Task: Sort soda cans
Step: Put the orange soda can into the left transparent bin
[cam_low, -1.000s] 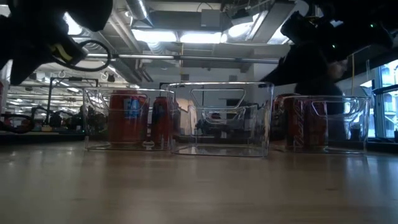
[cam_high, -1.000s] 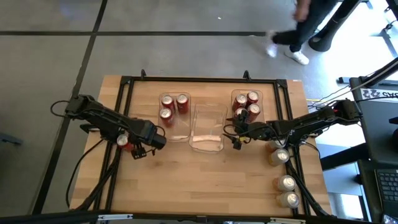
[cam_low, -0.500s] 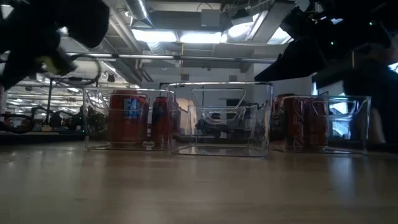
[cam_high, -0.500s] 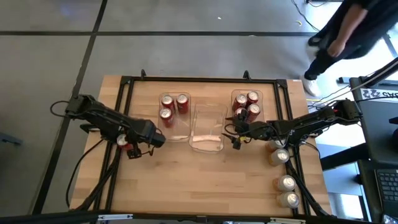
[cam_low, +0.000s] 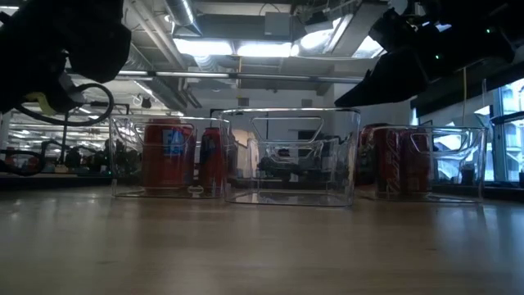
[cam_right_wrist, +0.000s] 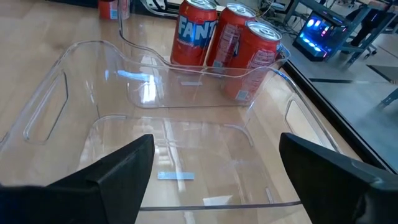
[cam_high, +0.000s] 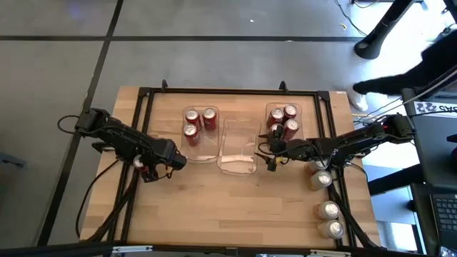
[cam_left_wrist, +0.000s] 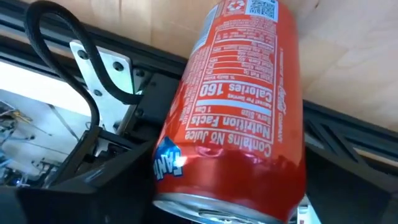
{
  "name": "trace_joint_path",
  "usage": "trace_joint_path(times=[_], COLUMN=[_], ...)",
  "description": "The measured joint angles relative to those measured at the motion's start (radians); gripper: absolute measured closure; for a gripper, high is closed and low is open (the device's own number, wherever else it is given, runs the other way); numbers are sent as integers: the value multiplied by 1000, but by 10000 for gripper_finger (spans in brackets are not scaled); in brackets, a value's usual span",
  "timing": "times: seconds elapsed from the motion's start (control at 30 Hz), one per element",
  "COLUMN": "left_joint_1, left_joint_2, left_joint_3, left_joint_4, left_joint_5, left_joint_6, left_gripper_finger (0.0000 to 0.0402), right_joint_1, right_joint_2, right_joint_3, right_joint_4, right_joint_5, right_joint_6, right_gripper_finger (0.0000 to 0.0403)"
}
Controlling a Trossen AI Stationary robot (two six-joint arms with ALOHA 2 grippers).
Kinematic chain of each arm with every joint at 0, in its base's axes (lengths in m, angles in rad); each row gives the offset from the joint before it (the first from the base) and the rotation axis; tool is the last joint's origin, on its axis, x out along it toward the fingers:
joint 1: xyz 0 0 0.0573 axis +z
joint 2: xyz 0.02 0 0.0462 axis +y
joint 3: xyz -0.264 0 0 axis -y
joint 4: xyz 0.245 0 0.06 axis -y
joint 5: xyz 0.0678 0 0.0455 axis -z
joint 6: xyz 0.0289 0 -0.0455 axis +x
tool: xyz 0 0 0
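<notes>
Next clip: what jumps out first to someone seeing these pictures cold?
Three clear bins sit in a row mid-table: the left bin holds three red cans, the right bin four, the middle bin none. The left pincer hangs over a red can at the table's left; pale cans wait at the right edge.

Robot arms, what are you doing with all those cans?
They are sorting soda cans into clear bins. The left gripper is at a red can near the table's left edge. The right gripper hangs open over the empty middle bin. Three red cans sit in the left bin, four in the right bin. Pale cans wait on the right.
</notes>
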Motion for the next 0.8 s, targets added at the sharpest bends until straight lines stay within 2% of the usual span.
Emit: trace_joint_path(times=[0.2, 0.47, 0.7, 0.8], left_joint_1=[0, 1, 1, 5], left_joint_2=[0, 1, 1, 1], left_joint_3=[0, 13, 125, 185], left_joint_4=[-3, -1, 3, 4], left_joint_5=[4, 2, -2, 32], left_joint_6=[-17, -54, -117, -164], left_gripper_finger=[101, 103, 103, 103], right_joint_1=[0, 0, 0, 0], right_joint_2=[0, 0, 0, 0], right_joint_3=[0, 0, 0, 0], right_joint_4=[0, 0, 0, 0], right_joint_5=[0, 0, 0, 0], right_joint_6=[-14, -15, -15, -15], right_gripper_finger=[56, 56, 56, 56])
